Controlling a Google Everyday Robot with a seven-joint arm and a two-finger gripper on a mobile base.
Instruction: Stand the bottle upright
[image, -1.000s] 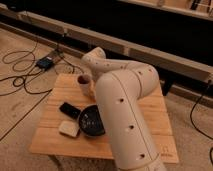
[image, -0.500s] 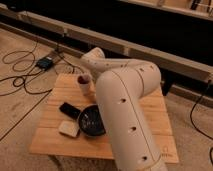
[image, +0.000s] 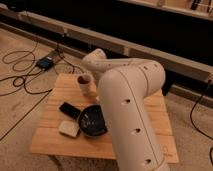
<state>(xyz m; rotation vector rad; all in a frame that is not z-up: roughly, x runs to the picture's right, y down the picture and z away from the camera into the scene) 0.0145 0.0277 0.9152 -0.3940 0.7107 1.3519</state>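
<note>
The small whitish squarish block lies flat near the front left of the wooden table, just left of a dark bowl. My arm rises from the lower right, bends over the table, and its far end points down beside the cup. The gripper is hidden behind the arm's thick links, somewhere just right of the cup and well back from the block.
A pale cup with dark red contents stands at the table's back. A flat black device lies left of the dark bowl. Cables and a small box are on the floor to the left.
The arm's far end has shifted only slightly near the cup. The block, bowl, cup and black device are where they were.
</note>
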